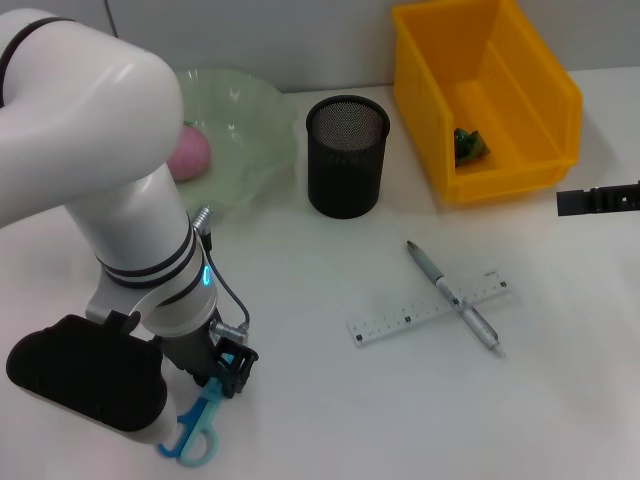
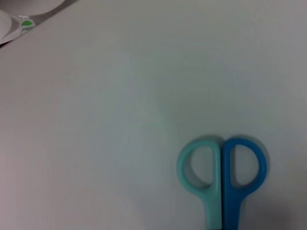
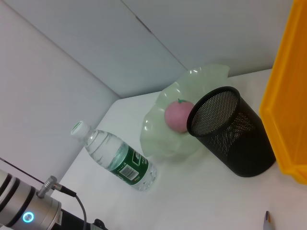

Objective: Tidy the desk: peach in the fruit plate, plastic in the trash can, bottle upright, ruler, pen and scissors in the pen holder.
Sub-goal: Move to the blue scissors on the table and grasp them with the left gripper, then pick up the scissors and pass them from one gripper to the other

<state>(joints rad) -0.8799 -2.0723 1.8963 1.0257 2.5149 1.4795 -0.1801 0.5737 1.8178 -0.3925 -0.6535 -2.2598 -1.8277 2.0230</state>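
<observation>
Blue and teal scissors point(image 1: 195, 432) lie near the table's front left, handles point(image 2: 220, 175) toward the front edge. My left gripper point(image 1: 226, 368) sits right over their blade end, which it hides. The pink peach point(image 1: 188, 152) rests in the green fruit plate point(image 1: 250, 130). A green piece of plastic point(image 1: 469, 146) lies in the yellow bin point(image 1: 540, 95). The bottle point(image 3: 117, 160) stands beside the plate, leaning the same way as the holder in the right wrist view. The pen point(image 1: 452, 294) lies across the ruler point(image 1: 430, 309). The black mesh pen holder point(image 1: 346, 155) is upright. My right gripper point(image 1: 598, 200) hovers at the right edge.
My left arm's white bulk point(image 1: 90, 170) covers the table's left part and hides the bottle in the head view. The yellow bin stands at the back right, close behind the pen and ruler.
</observation>
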